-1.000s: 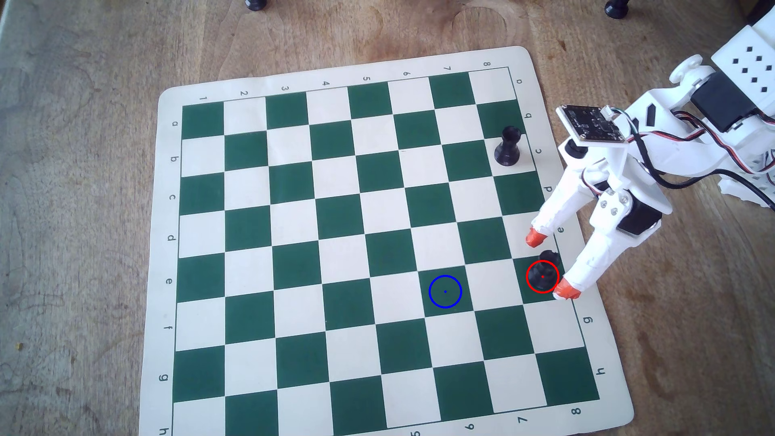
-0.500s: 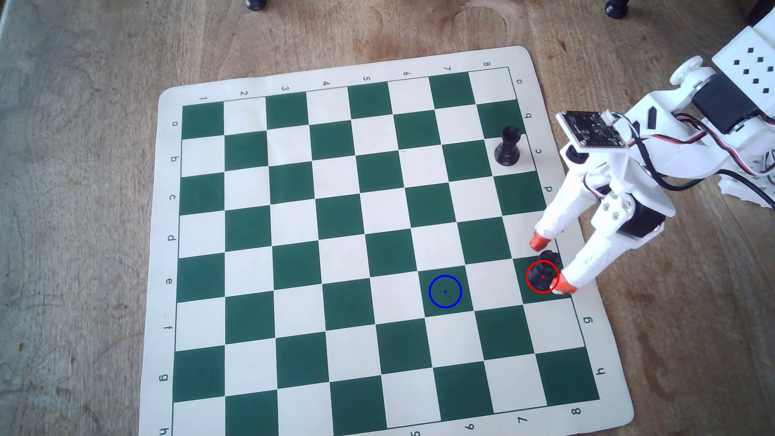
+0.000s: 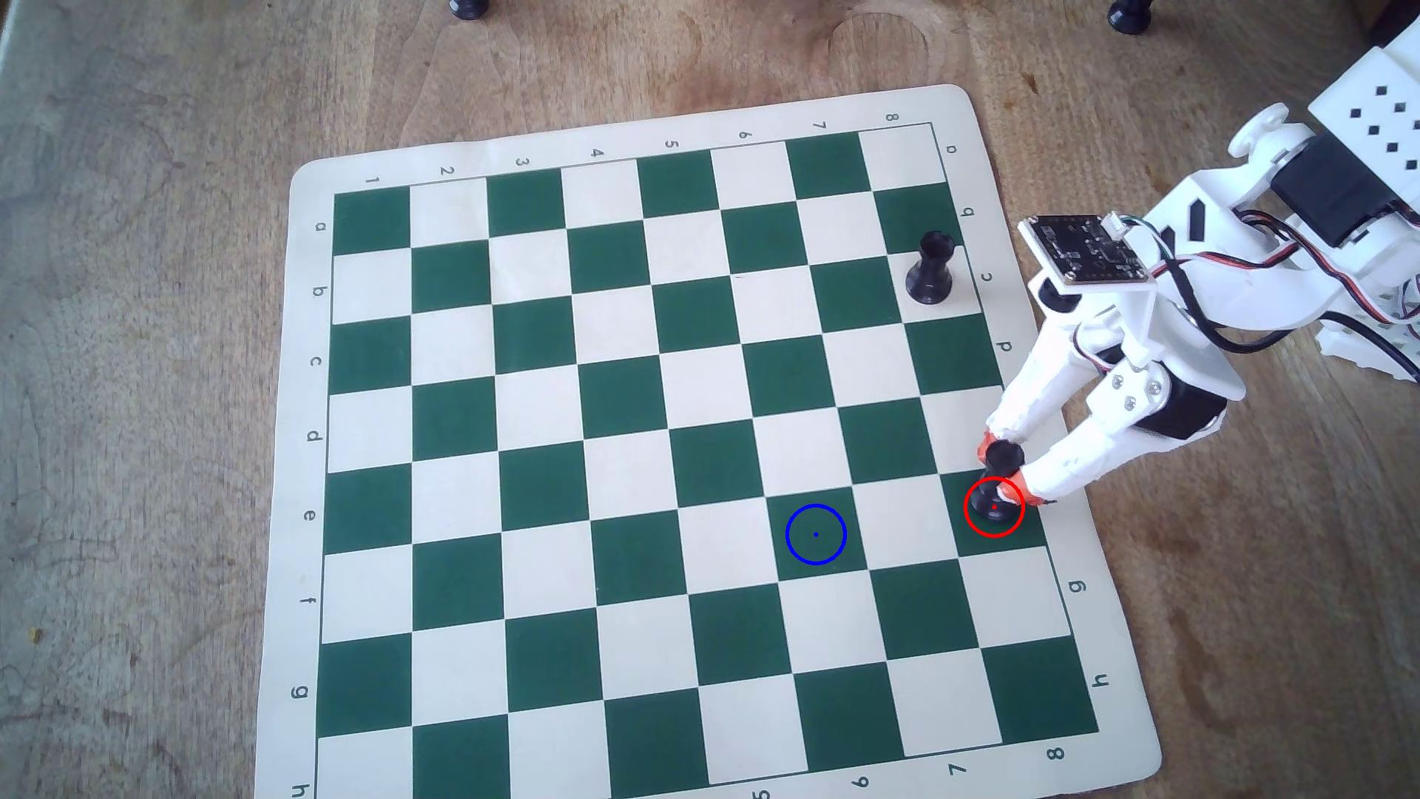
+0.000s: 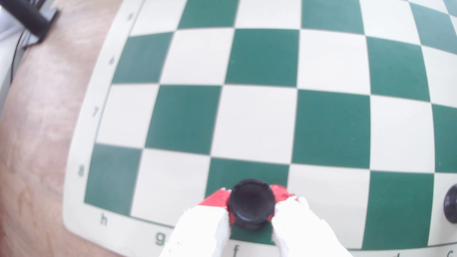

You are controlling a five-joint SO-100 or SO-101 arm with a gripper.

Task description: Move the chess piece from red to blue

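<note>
Overhead view: jaws [image 3: 1008, 475] clamp the black chess piece [image 3: 999, 480], apparently still standing on the red circle [image 3: 994, 506] at the board's [image 3: 538, 430] right edge. Squares toward blue circle [image 3: 816, 534] lie empty.

A worn wooden counter [image 3: 154, 384], its grain mottled with pale ring stains near the far edge, fills the overhead view under soft, even daylight. In the wrist view, a dark cable [image 4: 32, 17] crosses the counter's upper left corner.
</note>
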